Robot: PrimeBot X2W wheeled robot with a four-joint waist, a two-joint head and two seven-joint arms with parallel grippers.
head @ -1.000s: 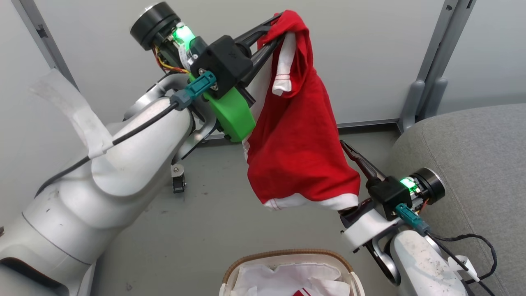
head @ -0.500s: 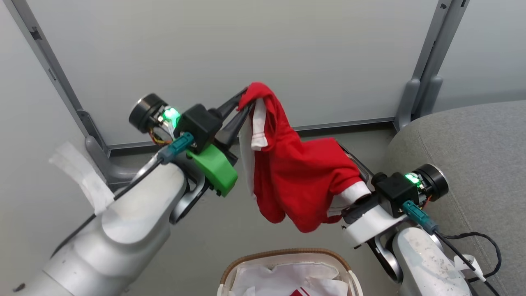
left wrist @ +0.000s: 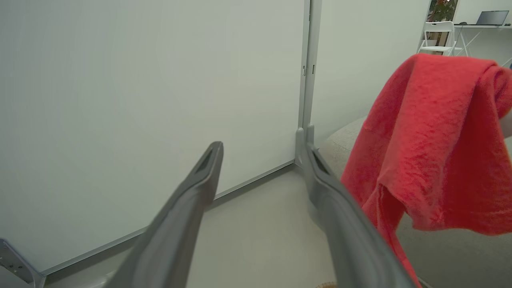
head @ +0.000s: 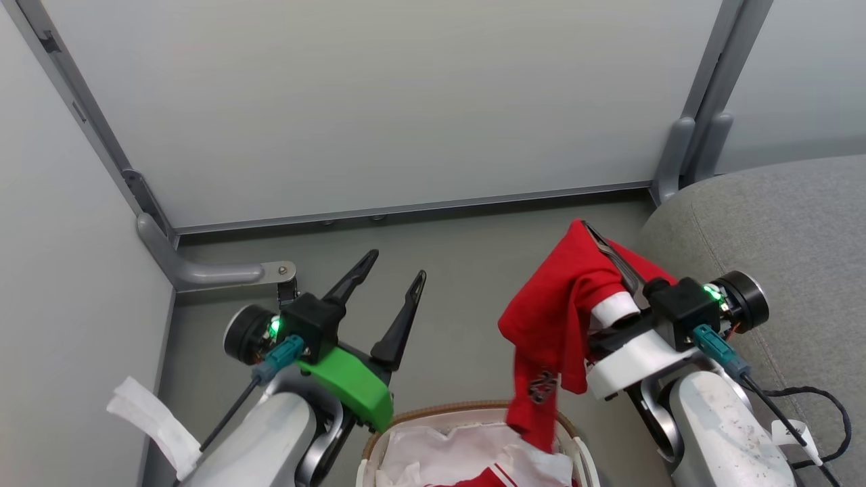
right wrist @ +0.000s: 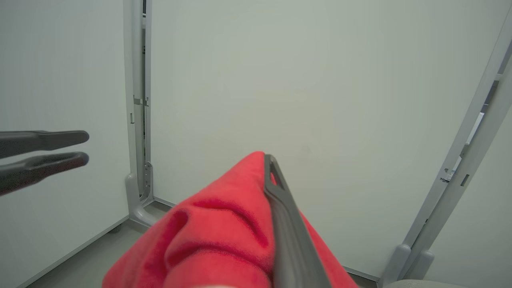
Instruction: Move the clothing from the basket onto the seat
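A red garment (head: 551, 318) with a white cuff and a small dark printed mark hangs from my right gripper (head: 590, 228), which is shut on it. Its lower end trails down over the rim of the basket (head: 440, 414) at the bottom edge. White cloth and a red piece with white stripes (head: 497, 472) lie inside. My left gripper (head: 396, 266) stands open and empty to the left, apart from the garment. The right wrist view has one finger (right wrist: 280, 200) pressed against the red fabric (right wrist: 216, 240). In the left wrist view the garment (left wrist: 432, 140) hangs right of the spread left gripper (left wrist: 264, 150). The grey seat (head: 778, 223) is at right.
Pale partition panels (head: 379, 101) with grey metal posts (head: 697, 128) close off the back and left. The floor (head: 460, 270) between them is grey. A black cable (head: 812, 406) loops over the seat beside my right arm.
My left gripper has let go of the garment, opened, and dropped down to the left. The right gripper closed on the garment, which now hangs from it alone. The head view has barely moved.
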